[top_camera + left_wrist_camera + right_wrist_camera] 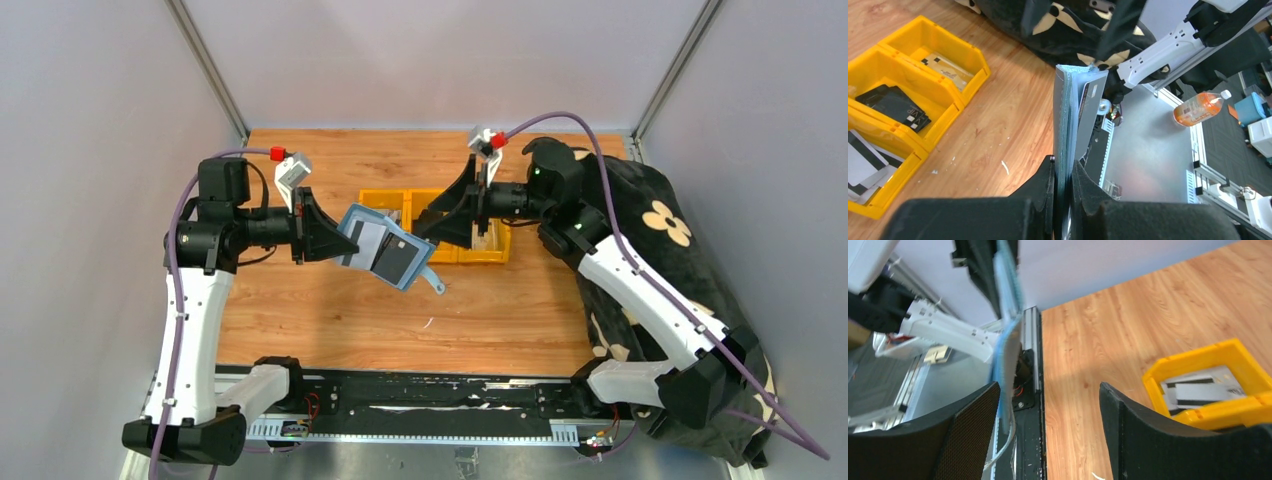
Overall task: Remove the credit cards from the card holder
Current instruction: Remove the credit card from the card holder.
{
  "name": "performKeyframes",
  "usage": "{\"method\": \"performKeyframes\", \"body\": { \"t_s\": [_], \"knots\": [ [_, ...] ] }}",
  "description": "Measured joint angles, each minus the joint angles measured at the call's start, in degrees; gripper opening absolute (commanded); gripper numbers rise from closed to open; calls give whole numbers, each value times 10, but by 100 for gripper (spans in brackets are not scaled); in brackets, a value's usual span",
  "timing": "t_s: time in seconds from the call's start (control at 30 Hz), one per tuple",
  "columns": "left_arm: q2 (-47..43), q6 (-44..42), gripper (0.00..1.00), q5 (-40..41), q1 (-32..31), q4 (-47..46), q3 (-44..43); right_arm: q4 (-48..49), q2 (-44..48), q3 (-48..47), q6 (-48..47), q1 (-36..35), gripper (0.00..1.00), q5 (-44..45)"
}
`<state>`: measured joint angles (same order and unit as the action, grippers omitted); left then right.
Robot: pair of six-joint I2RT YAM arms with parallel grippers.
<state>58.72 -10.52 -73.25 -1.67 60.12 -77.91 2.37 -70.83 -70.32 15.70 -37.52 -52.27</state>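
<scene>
slate-blue card holder (385,250) hangs in the air over the wood surface (330,320), pinched at one short end by the left tool (343,238). right tool (425,228) sits at the other end, spread, gripping nothing. pale card (366,240) and dark card (398,258) sit in the pockets. risk: one-end grip only, so a pull on a card could swing the holder or strip it out.

left wrist: fingers (1040,185) pressed together on the holder's edge. holder stands upright, edge-on, with a grey card (1090,112) poking out. the bite looks shallow and might slip.

right wrist: fingers (965,425) wide apart, holder just beside one of them, cannot tell if touching. closing here could catch the flap instead of a card. yellow bins (1198,352) sit off to the side, so a loose card may miss them.
</scene>
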Motion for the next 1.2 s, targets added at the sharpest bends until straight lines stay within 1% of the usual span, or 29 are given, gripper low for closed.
{"method": "performKeyframes", "body": {
  "t_s": [0.13,0.23,0.33,0.47,0.6,0.7,0.73,0.8,0.83,0.87,0.9,0.93,0.97,1.0,1.07,1.1,1.13,1.17,1.2],
  "knots": [
    [-7,-1,5,1,0,0,0,28,6,4,43,44,77,3],
    [-13,-1,5,1,0,0,0,68,7,4,76,43,77,-9],
    [-17,-2,4,0,0,0,0,96,-1,-1,100,31,78,-24],
    [-21,-6,2,3,0,1,7,118,-28,-16,118,-1,78,-38],
    [-25,-17,2,24,0,0,8,117,-46,-19,120,-37,78,-43],
    [-27,-23,2,36,0,1,8,90,-51,-26,98,-59,78,-40],
    [-28,-25,2,39,0,1,8,76,-54,-31,88,-66,75,-38],
    [-28,-26,1,42,0,1,8,55,-60,-40,72,-74,67,-33],
    [-28,-26,1,44,0,1,8,47,-63,-42,65,-78,60,-31],
    [-28,-26,1,44,0,1,8,38,-65,-43,58,-80,51,-30],
    [-28,-27,1,45,0,1,8,30,-67,-43,53,-82,38,-29],
    [-28,-27,1,45,0,1,8,23,-69,-43,47,-83,22,-28],
    [-28,-28,1,45,0,1,8,15,-71,-43,42,-83,9,-27],
    [-28,-28,2,45,0,1,7,4,-75,-45,37,-84,1,-26],
    [-28,-26,12,47,0,5,7,-16,-82,-50,28,-84,0,-19],
    [-28,-26,32,49,0,6,7,-22,-84,-53,25,-83,0,-16],
    [-27,-25,47,51,0,8,7,-25,-85,-54,23,-83,0,-16],
    [-26,-26,57,51,0,7,7,-34,-85,-58,20,-84,0,-16],
    [-26,-22,65,49,0,7,7,-42,-85,-61,17,-84,0,-17]
  ]
}}
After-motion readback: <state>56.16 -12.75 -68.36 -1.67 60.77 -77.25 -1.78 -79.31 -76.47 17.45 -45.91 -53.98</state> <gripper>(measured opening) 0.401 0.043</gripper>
